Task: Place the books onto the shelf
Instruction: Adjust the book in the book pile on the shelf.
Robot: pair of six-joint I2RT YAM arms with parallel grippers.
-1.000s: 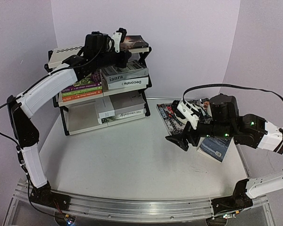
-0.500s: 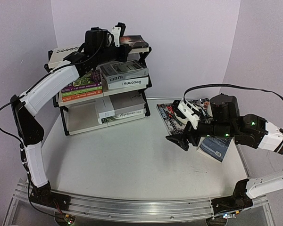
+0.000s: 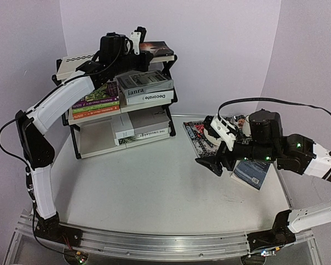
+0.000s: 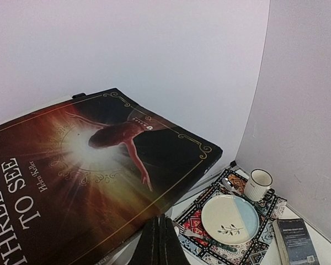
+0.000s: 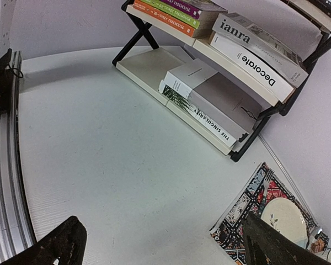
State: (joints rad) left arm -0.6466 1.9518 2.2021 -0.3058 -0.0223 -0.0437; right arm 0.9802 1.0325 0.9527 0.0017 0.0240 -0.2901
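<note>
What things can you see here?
Shelf: one, black and cream, table's back left.
Dark book: one, black with red glow, top board.
Paperbacks: at least three, purple, green, orange, middle board.
Decorate book: one, white spine, middle board.
Grey book: one, grey, atop Decorate book.
Bottom books: two, grey over white, bottom board.
Blue book: one, dark blue, table, under right arm.
Placemat: one, red-black pattern, right of shelf.
Plate: one, cream and pale blue, on placemat.
Cup: one, cream, beside plate.
Table: one, white, under everything.
Left tool: one, black, shut, beside dark book.
Right tool: one, black, open, above table.
</note>
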